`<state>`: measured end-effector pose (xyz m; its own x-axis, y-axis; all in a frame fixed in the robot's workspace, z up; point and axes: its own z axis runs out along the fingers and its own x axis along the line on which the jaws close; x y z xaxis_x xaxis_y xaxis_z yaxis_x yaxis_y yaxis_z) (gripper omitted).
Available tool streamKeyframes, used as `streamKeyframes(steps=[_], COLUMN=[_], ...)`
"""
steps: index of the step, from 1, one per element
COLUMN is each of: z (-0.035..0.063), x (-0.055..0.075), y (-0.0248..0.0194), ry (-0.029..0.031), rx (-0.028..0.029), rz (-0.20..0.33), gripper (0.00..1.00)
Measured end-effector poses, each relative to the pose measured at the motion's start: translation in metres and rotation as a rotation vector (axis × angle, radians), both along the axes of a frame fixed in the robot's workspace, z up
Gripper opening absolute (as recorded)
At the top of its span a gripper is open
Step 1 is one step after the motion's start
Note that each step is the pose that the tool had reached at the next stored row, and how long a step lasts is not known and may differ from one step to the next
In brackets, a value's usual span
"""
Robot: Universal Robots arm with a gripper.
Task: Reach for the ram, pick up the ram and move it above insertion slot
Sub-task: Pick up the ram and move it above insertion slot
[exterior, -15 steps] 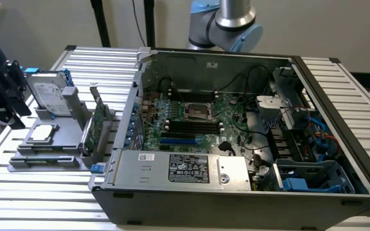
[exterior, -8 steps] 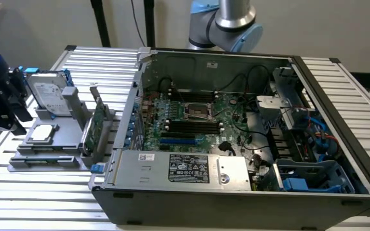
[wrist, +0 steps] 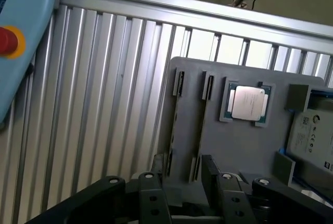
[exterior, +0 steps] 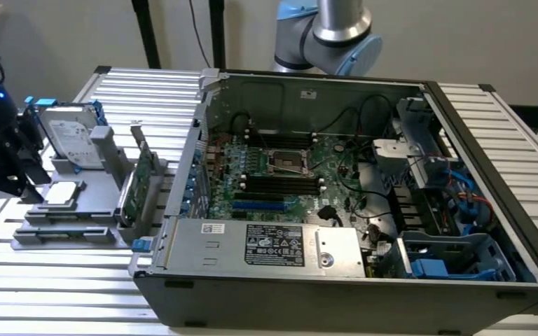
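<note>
The black metal pincer, its bolted fingers partly open, hangs over a matte grey slotted plastic holder on the ribbed aluminium tabletop. The ram, a thin strip seen edge-on, stands in a holder slot, its near end below the fingers.

The ram, standing on edge in the grey holder

Viewed edge-on in the wrist view, it shows as a long, thin dark strip set upright on its long side in a narrow slot, caught between dark clips at both ends. A second, parallel slot runs just beside it. Its colour cannot be told.
</note>
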<state>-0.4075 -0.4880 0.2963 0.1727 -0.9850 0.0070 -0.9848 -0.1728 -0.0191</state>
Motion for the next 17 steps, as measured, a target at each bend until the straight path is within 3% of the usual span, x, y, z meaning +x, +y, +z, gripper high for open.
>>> streamKeyframes(steps=[3, 9, 17], z=[-0.0055, -0.0164, -0.0309], x=[0.000, 0.000, 0.000], y=[0.0000, 0.0000, -0.0002], ry=[0.0000, 0.0000, 0.0000], rx=[0.0000, 0.0000, 0.0000], rz=[-0.015, -0.096, -0.124], gripper=[0.42, 0.42, 0.42])
